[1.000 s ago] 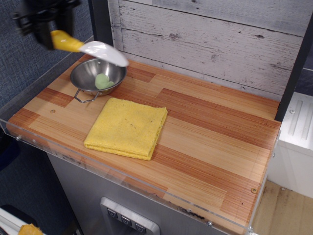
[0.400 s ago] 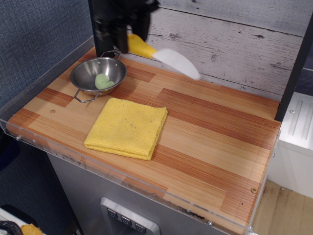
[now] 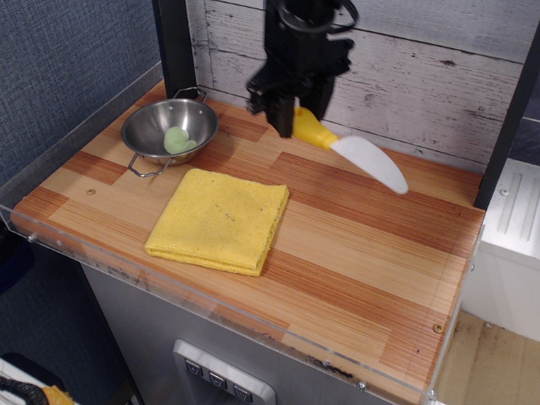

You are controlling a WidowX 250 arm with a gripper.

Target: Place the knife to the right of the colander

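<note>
Knife (image 3: pixel 354 149) now right of colander (image 3: pixel 170 130)

arm: comes down from the top edge, black, hanging in front of the back wall
wrist: roughly vertical, a loop of cable showing near the top
gripper (image 3: pixel 293 114): pointing down, up in the air over the back of the counter
jaws: closed on the yellow handle of the knife (image 3: pixel 350 148), blade sticking out to the right and angled down a bit
</note>
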